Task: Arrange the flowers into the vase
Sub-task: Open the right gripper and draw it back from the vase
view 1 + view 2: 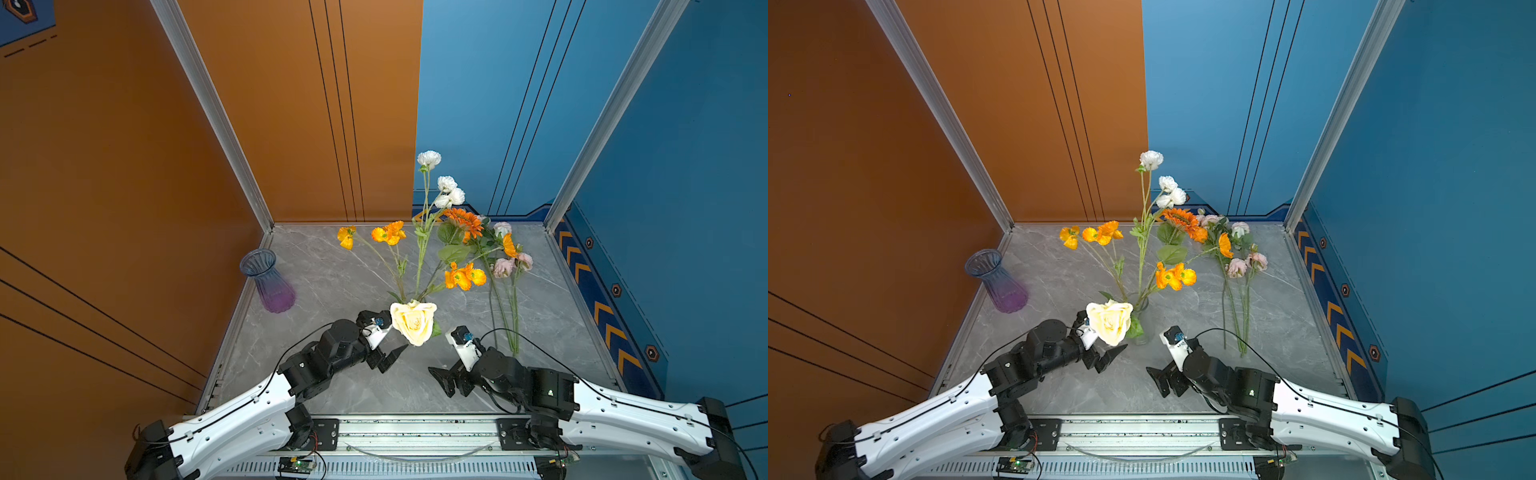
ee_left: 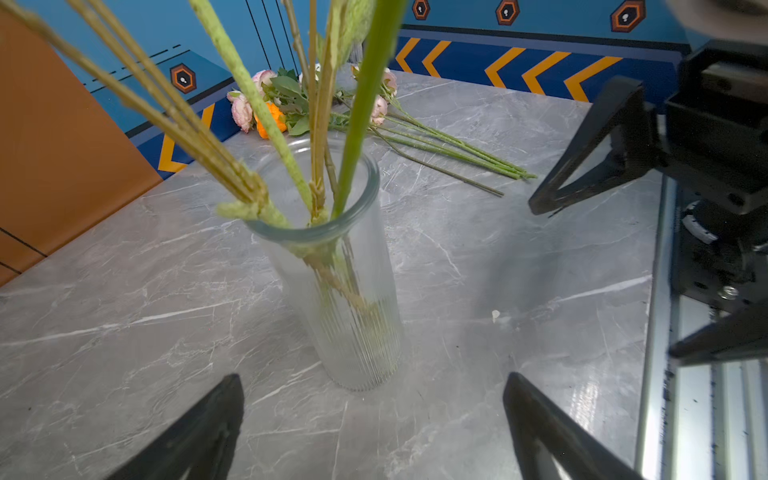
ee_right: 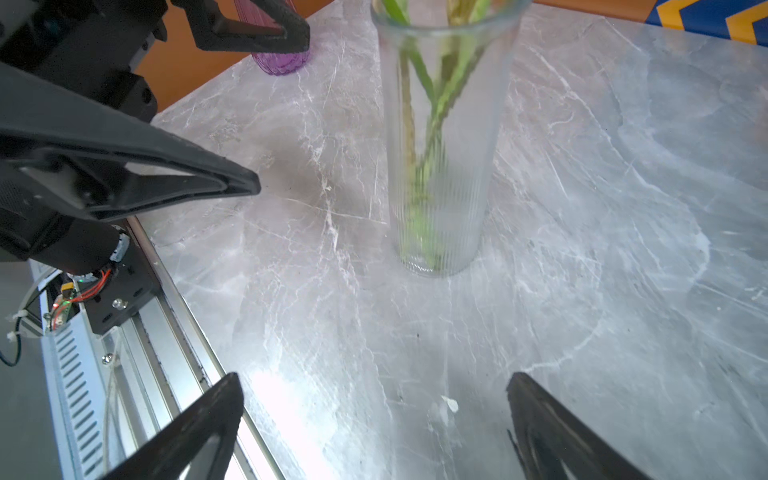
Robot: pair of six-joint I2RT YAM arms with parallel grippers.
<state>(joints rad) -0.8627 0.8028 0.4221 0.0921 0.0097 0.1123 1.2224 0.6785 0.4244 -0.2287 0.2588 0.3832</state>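
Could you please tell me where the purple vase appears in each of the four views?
In a top view: purple vase stands upright at the table's left edge, by the orange wall.
In a top view: same spot, left of the flowers.
Left wrist: not in it.
Right wrist: its base shows beyond the left gripper.
Shared landmark: the clear ribbed vase holding stems.

Clear ribbed glass vase [image 2: 353,316] on glossy grey marble-look tabletop [image 2: 124,324] (matt black plastic pincers).
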